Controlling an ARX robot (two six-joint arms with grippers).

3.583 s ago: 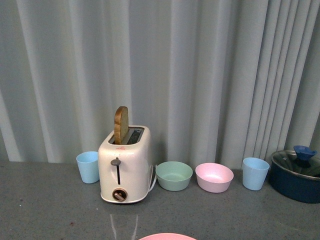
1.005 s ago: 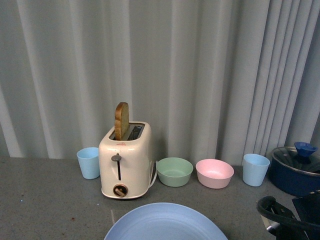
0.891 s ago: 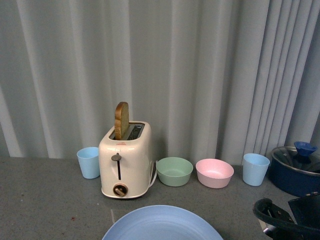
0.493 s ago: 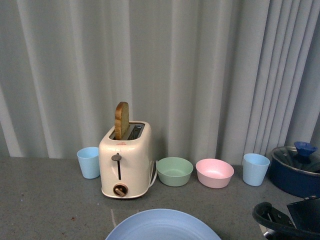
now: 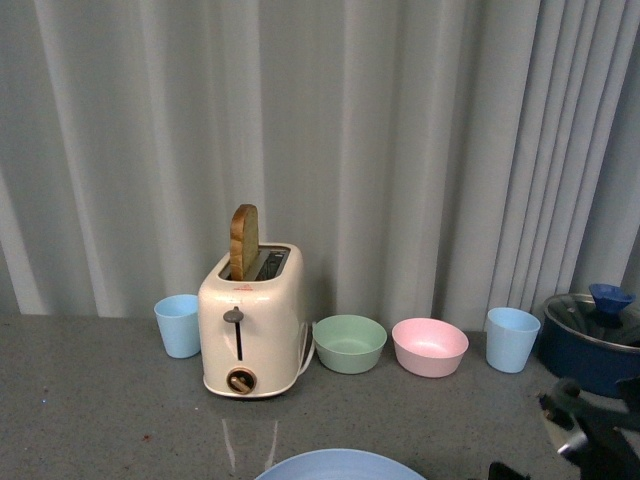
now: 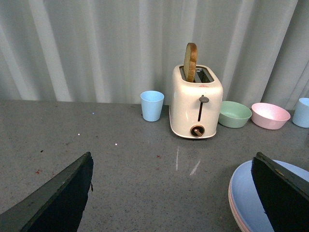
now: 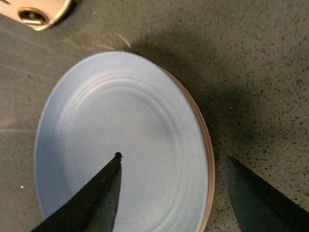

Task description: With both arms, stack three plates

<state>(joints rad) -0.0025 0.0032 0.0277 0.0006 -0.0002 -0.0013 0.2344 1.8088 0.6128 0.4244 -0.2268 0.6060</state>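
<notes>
The light blue plate (image 7: 120,145) lies on top of a stack on the grey counter. A thin pink rim (image 7: 207,159) shows under it; the beige plate is hidden. In the front view only the blue plate's far edge (image 5: 340,462) shows at the bottom. In the left wrist view the stack (image 6: 246,198) sits beside the far finger. My right gripper (image 7: 171,166) is open above the plate's edge, one finger over the plate, one over the counter. Its arm (image 5: 590,425) shows at the lower right. My left gripper (image 6: 174,193) is open and empty over bare counter beside the stack.
A cream toaster (image 5: 250,325) with a slice of bread stands behind the stack. A blue cup (image 5: 177,325), a green bowl (image 5: 349,343), a pink bowl (image 5: 430,346), another blue cup (image 5: 511,339) and a dark blue lidded pot (image 5: 592,340) line the curtain.
The blue plate, held high in the front view a second ago, has sunk to the bottom edge onto the stack. The right arm has drawn back to the lower right.
</notes>
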